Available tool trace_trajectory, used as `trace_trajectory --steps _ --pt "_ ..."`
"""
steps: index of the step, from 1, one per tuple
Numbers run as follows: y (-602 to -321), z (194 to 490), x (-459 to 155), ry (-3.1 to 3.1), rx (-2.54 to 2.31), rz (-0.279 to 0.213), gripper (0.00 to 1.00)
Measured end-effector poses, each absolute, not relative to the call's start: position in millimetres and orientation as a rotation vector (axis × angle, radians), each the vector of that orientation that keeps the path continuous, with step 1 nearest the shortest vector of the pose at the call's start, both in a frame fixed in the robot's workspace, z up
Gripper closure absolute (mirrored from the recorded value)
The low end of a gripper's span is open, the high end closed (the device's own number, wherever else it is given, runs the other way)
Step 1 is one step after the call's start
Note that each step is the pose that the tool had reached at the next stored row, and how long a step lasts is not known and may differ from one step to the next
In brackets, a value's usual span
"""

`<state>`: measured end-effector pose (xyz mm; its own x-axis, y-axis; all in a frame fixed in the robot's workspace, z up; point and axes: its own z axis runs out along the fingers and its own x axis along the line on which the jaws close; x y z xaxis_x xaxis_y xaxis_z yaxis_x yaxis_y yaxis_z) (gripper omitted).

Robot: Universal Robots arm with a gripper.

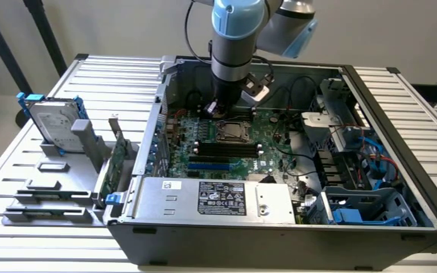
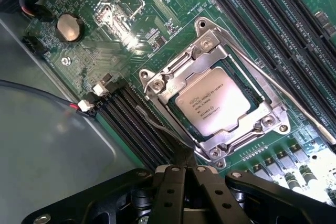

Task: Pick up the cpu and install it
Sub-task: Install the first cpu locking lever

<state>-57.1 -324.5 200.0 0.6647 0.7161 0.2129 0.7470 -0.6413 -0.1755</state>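
the closed, empty claw (image 2: 181, 167) is hovering just beside the socket frame (image 2: 157, 85), where the cpu (image 2: 212, 100) is lying seated on the motherboard (image 2: 105, 19).

The arm (image 1: 238, 40) is a thick silver-grey tube with pale blue joint caps and a dark lower wrist section, with a black cable running beside it. The gripper (image 2: 185, 167) has matte black linkage bars fastened with round silver-headed screws.
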Motion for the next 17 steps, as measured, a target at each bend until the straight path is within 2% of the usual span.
trace_trajectory --steps 17 --pt "-320.6 197.8 -48.5 -1.188 -2.654 -0.168 0.89"
